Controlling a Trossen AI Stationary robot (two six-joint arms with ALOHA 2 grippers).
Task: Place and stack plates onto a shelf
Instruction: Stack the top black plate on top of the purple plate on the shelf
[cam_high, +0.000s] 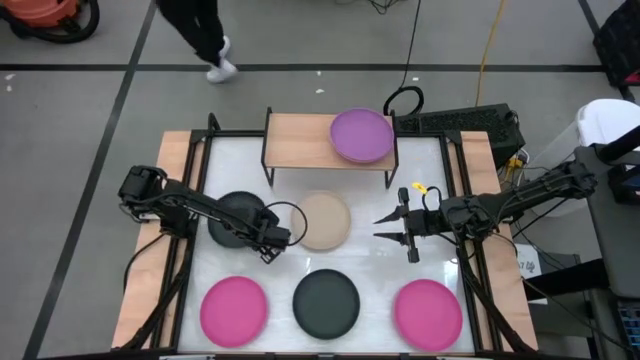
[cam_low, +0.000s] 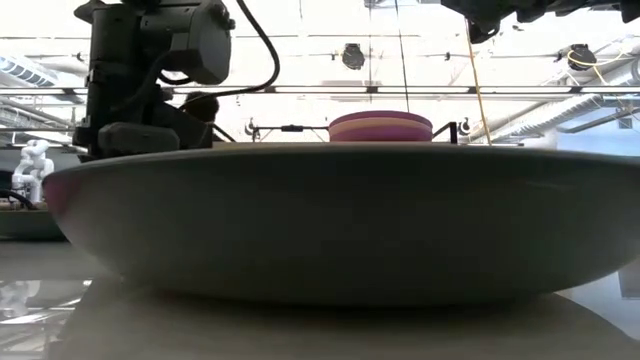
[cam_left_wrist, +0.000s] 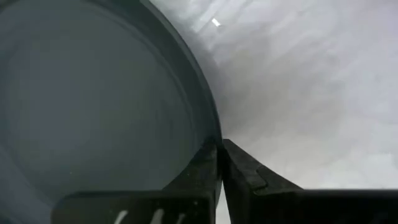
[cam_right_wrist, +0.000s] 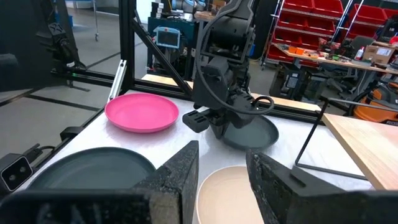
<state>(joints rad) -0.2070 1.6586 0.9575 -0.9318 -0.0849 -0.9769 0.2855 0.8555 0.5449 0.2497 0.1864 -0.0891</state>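
Observation:
The light-wood shelf (cam_high: 300, 141) stands at the table's far side, with a purple plate (cam_high: 361, 135) on top of a small stack on its right half. On the table lie a beige plate (cam_high: 322, 220), a dark grey plate (cam_high: 326, 303) and two hot pink plates (cam_high: 234, 308) (cam_high: 428, 312). A second dark grey plate (cam_high: 236, 216) lies left of the beige one, and my left gripper (cam_high: 270, 242) is shut on it. My right gripper (cam_high: 392, 229) is open. It hovers just right of the beige plate (cam_right_wrist: 227, 190) and points toward the table's left. My left gripper pinches the dark grey plate's rim (cam_left_wrist: 211, 134) on the side nearest the beige plate, one finger inside the rim and one outside. The fingers (cam_left_wrist: 245, 171) point almost straight down. Whether the plate is lifted off the table, I cannot tell.
A person's legs (cam_high: 205, 40) are on the floor beyond the table's far edge. The shelf's left half (cam_high: 295, 140) is bare wood. Black frame rails run along both table sides. In the low view the near dark grey plate (cam_low: 330, 230) blocks most of the table.

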